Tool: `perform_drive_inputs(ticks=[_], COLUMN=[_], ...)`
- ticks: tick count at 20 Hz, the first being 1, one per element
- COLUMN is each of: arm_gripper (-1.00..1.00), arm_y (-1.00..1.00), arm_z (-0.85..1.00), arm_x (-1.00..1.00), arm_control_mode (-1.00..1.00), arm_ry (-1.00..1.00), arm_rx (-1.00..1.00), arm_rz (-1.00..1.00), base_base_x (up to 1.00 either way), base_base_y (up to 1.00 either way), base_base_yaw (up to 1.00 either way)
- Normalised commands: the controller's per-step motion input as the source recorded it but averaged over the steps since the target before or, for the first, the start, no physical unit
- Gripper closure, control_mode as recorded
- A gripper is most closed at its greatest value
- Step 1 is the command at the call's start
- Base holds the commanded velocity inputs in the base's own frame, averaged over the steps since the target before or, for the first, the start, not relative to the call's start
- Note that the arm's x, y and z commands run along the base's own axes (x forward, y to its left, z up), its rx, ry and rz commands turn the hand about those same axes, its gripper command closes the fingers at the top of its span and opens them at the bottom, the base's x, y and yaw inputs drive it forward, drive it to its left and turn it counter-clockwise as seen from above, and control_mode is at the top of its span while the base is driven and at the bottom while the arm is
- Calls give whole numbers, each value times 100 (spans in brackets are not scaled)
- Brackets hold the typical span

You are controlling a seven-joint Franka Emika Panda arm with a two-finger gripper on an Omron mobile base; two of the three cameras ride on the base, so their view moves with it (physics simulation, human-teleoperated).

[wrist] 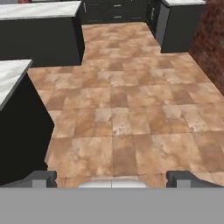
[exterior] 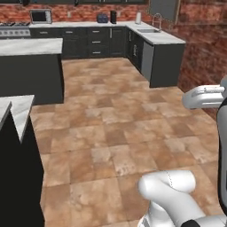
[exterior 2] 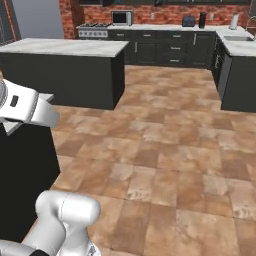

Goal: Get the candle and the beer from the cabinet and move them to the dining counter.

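My gripper [wrist: 111, 177] is open and holds nothing; its two dark fingertips [wrist: 42, 177] stand wide apart over the tiled floor. The candle, the beer and the cabinet are out of view. Close on my left is the corner of a white marble top over a dark base [wrist: 10, 77], which looks like the end of the dining counter [exterior: 20, 111]. It also appears behind the arm's white link [exterior 2: 27, 107] in the right base view.
A shorter marble-topped dark island [exterior: 31, 46] [exterior 2: 65, 47] stands ahead on the left. Dark drawer fronts, a microwave [exterior: 41, 16] and a sink counter [exterior: 155, 37] line the far brick wall. A counter end [wrist: 177, 26] juts out on the right. Brown tiled floor [exterior: 115, 115] spreads between them.
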Motion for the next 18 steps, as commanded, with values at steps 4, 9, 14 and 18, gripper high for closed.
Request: perform_drive_inputs(ticks=[4, 9, 14, 18], arm_gripper=[-100, -100, -100, -100], arm_y=[0, 0, 0, 0], arm_z=[0, 0, 0, 0], arm_x=[0, 0, 0, 0], arm_control_mode=[100, 100, 100, 100], arm_ry=[0, 0, 0, 0], arm_rx=[0, 0, 0, 0], arm_rz=[0, 0, 0, 0], base_base_x=[100, 100, 100, 100], base_base_y=[-19, -29, -33, -39], base_base_yaw=[4, 3, 3, 3])
